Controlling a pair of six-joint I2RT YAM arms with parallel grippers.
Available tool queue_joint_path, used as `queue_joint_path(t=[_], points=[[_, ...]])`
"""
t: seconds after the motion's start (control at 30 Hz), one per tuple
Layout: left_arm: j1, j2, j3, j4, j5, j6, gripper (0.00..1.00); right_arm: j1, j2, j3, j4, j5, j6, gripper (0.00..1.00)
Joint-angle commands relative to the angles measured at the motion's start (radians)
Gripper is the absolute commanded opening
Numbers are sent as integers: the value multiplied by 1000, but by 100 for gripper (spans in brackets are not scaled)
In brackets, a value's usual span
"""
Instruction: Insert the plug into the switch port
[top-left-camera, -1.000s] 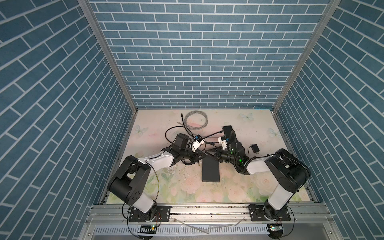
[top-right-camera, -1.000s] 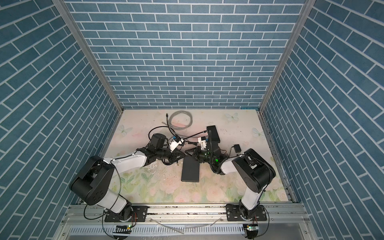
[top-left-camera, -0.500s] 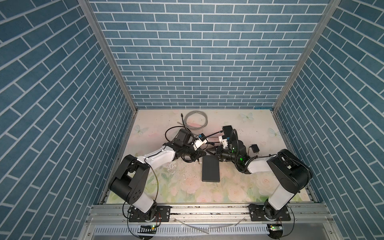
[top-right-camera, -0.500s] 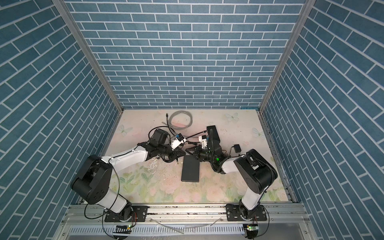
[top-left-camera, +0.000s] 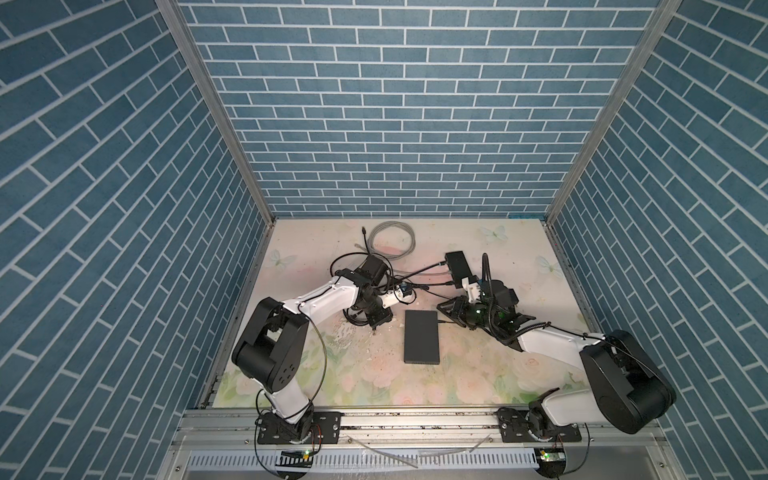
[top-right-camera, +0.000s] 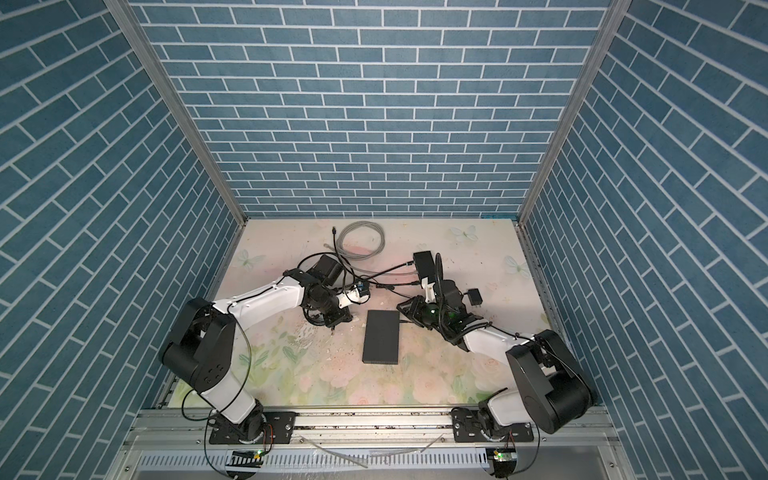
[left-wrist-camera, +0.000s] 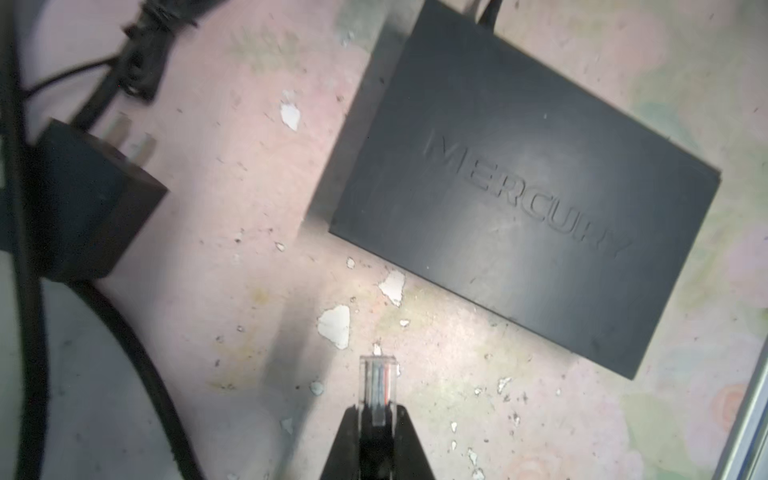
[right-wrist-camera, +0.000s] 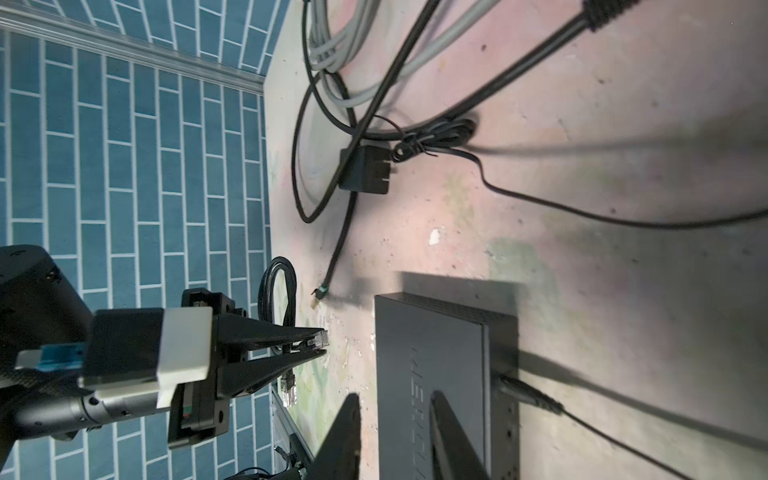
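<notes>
The left end effector pinches the plug near the switch.

I see the black switch lying flat in the middle of the floral bench. My left pincer hangs just beside its left edge, pointing down. My right pincer sits close to its far right corner. A grey cable coil lies further back, well apart.

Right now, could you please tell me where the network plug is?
The plug is pinched in the left claw, seen clearest in the left wrist view; in both top views it sits left of the black switch, apart from it.
</notes>
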Motion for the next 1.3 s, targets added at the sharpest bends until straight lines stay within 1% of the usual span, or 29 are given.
queue_joint_path(t=[0.0, 0.07, 0.2, 0.33, 0.4, 0.53, 0.63, 0.73, 0.83, 0.93, 1.07, 1.17, 1.27], points=[[-46, 23, -9, -41, -53, 36, 8, -2, -44, -20, -148, 49, -83, 31], [-69, 40, -12, -18, -53, 22, 8, -2, -49, -28, -162, 48, -92, 32], [-120, 85, 6, -19, -55, 12, 8, -2, -44, -43, -162, 37, -88, 39], [-166, 113, 36, -47, -46, 8, 8, -1, -40, -57, -163, 38, -79, 38], [-190, 108, 49, -46, -18, -7, 8, -1, -41, -66, -171, 39, -77, 38], [-246, 90, 65, 7, 42, -35, 8, -1, -59, -73, -224, 51, -89, 39], [-261, 111, 96, 46, 68, -51, 8, -8, -70, -59, -293, 64, -111, 39], [-250, 134, 100, 52, 14, -31, 8, -40, -89, -43, -358, 67, -133, 38], [-214, 141, 88, 33, -7, -21, 8, -66, -106, -11, -432, 75, -170, 38], [-201, 117, 64, 49, -28, -25, 8, -91, -83, 23, -480, 73, -208, 38], [-198, 117, 67, 58, -42, -33, 8, -111, -26, 66, -487, 31, -252, 38], [-225, 136, 81, 76, -131, -110, 9, -114, 15, 105, -490, -4, -297, 38], [-257, 129, 38, 144, -189, -185, 9, -118, 57, 156, -537, -12, -344, 40]])
